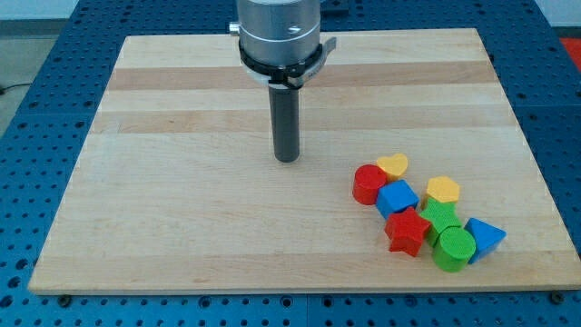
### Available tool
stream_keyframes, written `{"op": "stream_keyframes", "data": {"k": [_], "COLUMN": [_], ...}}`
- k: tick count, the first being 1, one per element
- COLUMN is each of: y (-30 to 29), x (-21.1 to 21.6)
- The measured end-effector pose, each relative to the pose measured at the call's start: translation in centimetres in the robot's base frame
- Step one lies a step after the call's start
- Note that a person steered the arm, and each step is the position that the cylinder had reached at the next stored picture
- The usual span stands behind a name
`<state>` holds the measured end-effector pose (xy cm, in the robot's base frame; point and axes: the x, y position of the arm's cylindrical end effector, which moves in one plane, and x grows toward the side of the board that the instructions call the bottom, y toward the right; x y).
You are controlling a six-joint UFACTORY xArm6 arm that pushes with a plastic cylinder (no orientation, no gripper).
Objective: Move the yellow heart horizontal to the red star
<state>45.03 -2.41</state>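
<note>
Single cam, elevated, beyond the board's (182, 227) near edge, looking down and toward far edge; mid-range, all four corners approx. in frame.

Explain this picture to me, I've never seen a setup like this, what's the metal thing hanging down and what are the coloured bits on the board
The metal thing is a robot arm ending in a straight dark rod; its tip pushes blocks across the wooden board. It holds nothing. One camera looks down from a spot that isn't on record. The blocks are clustered at the view's lower right, and the tip is apart from them, to their upper left: yellow heart, red cylinder, blue cube, yellow hexagon, red star, green star, green cylinder, blue triangle.
</note>
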Motion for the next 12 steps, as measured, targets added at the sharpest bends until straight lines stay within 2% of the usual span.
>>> {"op": "stream_keyframes", "data": {"k": [1,2,3,4,5,6,7,8,9,10,11,12], "y": [5.8,14.2,17.9,13.7,7.2,3.4,6.7,8.1,3.8,-0.9,-3.2,-4.1], "x": [-1.2,-1.3,1.8,3.3,4.6,3.4,3.2,-0.7,-2.5,-0.1,4.4,4.4]}}
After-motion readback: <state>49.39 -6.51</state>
